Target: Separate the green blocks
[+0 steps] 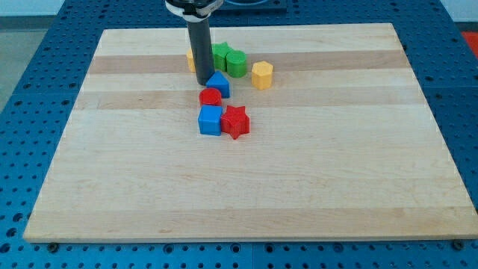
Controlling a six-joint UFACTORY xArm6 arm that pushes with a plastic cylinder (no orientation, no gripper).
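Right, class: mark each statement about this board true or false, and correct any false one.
1. The two green blocks touch each other. True: the green star sits against the green cylinder.
2. My tip is at the board's bottom edge. False: it is near the view's top, just left of the blue pentagon-like block.
3. The yellow hexagonal block lies right of the green blocks. True.
4. The red star stands alone. False: it touches the blue cube.
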